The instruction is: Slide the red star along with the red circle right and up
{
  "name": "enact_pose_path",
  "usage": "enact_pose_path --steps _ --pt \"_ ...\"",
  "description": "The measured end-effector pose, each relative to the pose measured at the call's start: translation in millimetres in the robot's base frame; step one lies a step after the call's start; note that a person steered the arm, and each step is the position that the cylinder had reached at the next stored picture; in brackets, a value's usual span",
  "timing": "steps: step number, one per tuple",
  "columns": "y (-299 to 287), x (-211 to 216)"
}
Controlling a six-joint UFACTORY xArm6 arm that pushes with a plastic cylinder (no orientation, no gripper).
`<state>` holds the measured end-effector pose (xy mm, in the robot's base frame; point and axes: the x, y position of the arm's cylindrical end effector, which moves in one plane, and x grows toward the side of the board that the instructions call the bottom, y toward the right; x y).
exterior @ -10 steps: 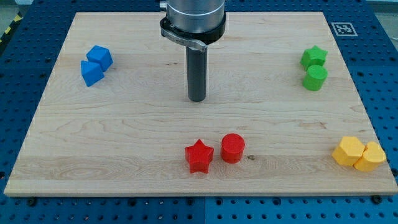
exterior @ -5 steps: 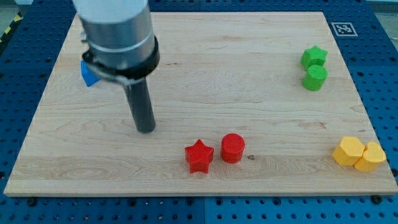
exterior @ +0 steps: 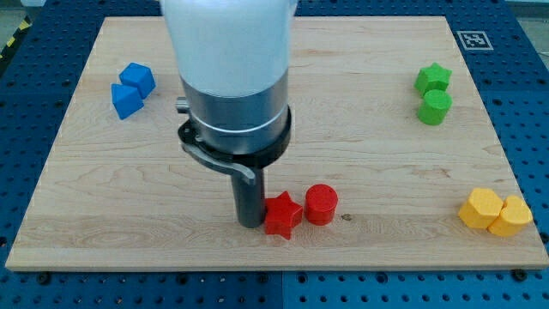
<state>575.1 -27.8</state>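
The red star (exterior: 282, 215) lies near the view's bottom centre of the wooden board, with the red circle (exterior: 322, 204) just to its right, close beside it. My tip (exterior: 250, 223) stands on the board right at the star's left side, touching or nearly touching it. The arm's wide grey body rises above the tip and hides the board behind it.
Two blue blocks (exterior: 131, 89) sit at the view's upper left. A green star (exterior: 433, 78) and a green cylinder (exterior: 435, 107) sit at the upper right. Two yellow blocks (exterior: 495, 211) sit at the lower right near the board's edge (exterior: 274, 269).
My tip has moved from the board's middle, out to the left, then down and right to the red star's left side. The star has shifted slightly to the right. The other blocks are unmoved.
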Motion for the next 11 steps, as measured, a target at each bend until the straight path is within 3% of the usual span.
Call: enact_pose_path --steps 3,8,9,11 --pt "23 10" --pt "156 5" --pt "161 5" --pt "118 11"
